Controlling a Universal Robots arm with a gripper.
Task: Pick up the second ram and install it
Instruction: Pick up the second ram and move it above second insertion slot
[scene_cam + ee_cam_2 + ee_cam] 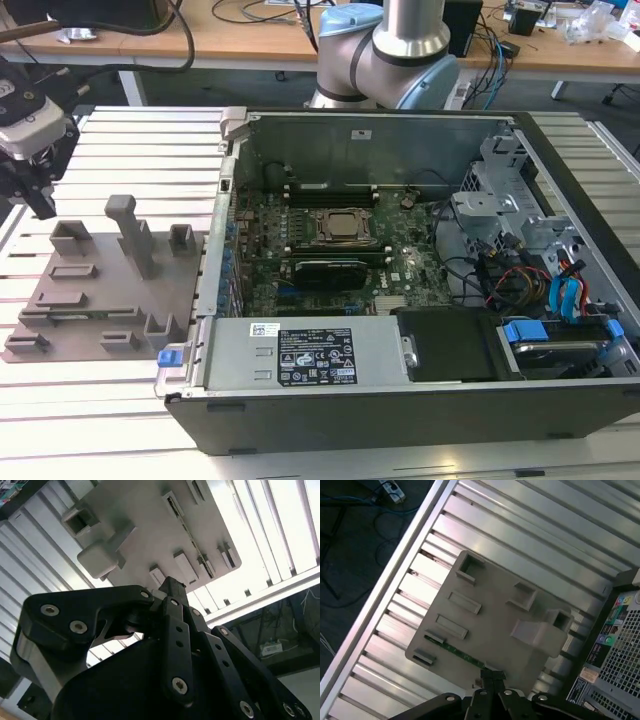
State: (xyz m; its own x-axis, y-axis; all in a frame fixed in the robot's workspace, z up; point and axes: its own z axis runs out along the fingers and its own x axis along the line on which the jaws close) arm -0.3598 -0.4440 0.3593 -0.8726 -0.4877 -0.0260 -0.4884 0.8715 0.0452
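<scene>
The second ram (457, 652) is a thin strip with a green edge. It lies in a slot of the grey fixture plate (490, 615) between small blocks, and shows as a dark line in the second wrist view (192, 535) and in the exterior view (85, 316). My gripper (38, 200) hangs above the plate's far corner at the exterior view's left, well clear of the ram. Its black fingers (490, 674) are pressed together with nothing between them, as the fingertips (172, 584) also show in the second wrist view.
An open computer case (400, 390) lies to the exterior view's right of the plate, with the motherboard, the CPU socket (340, 226) and long black slots (325, 187) inside. A tall grey post (130, 230) stands on the fixture plate. The table top is ribbed aluminium (130, 130).
</scene>
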